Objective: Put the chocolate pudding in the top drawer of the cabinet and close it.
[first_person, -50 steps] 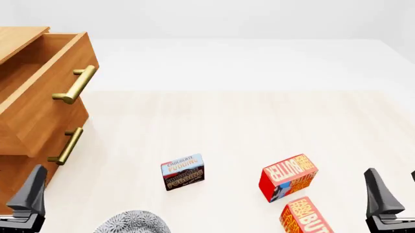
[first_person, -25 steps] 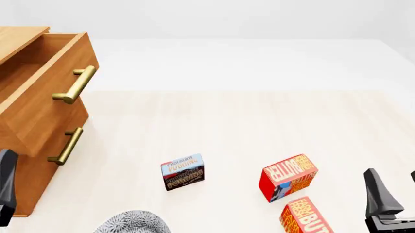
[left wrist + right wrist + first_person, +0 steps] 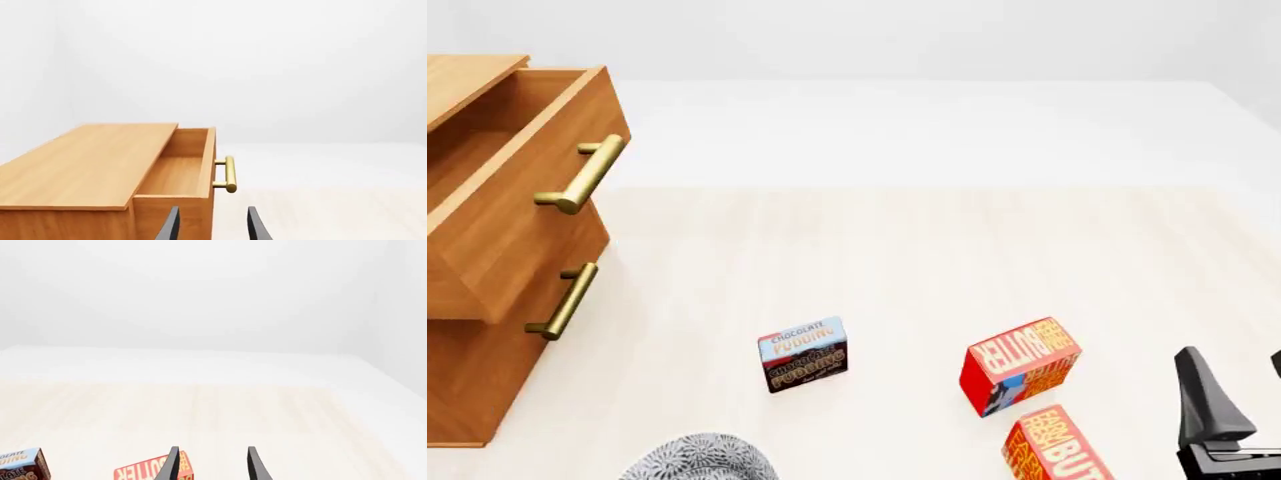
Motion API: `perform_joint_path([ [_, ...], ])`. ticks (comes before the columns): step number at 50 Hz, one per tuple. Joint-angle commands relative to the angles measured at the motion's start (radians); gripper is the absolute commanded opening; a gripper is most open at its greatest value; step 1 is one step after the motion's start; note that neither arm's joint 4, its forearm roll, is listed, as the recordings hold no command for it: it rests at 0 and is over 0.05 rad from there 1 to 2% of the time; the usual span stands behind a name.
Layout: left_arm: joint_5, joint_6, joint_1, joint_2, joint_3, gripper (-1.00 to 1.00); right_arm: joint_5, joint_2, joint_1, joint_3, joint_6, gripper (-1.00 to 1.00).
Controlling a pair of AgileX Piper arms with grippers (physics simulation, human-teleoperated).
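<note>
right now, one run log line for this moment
top wooden drawer: open, empty | blue-brown chocolate pudding box: on table | left gripper: open | right gripper: open

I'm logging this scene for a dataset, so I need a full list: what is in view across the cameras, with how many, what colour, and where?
cabinet: one, light brown wood, table's far left.
top drawer: one, light brown with brass bar handle, pulled open, nothing visible inside.
lower drawer handle: one, brass, below the top one.
chocolate pudding: one, light blue over dark brown, on the table near the middle front.
butter boxes: two, red-orange, right of the pudding, one nearer the front edge.
patterned round object: one, grey-white, at the front edge, cut off.
table: one, pale wood.
left gripper: dark fingers apart, facing the cabinet.
right gripper: dark fingers apart, over the butter.
</note>
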State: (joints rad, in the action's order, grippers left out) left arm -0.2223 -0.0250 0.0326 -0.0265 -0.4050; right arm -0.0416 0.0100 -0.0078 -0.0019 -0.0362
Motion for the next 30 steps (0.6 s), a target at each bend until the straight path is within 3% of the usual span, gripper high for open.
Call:
perform_joint_path([
  [1,0.013,-0.030,-0.005,-0.074,-0.066,1.00,-0.009,0.008,0.000,0.001,0.000,1.00],
  [7,0.032,-0.035,-0.014,-0.158,-0.118,1.00,-0.008,0.007,0.000,0.001,0.000,1.00],
  [26,-0.004,-0.090,-0.006,-0.245,-0.239,1.00,-0.008,0.007,0.000,0.001,0.000,1.00],
  [28,-0.017,-0.049,-0.017,-0.278,-0.255,1.00,-0.008,0.007,0.000,0.001,0.000,1.00],
  [30,-0.011,-0.071,0.004,-0.280,-0.261,1.00,-0.008,0.007,0.000,0.001,0.000,1.00],
])
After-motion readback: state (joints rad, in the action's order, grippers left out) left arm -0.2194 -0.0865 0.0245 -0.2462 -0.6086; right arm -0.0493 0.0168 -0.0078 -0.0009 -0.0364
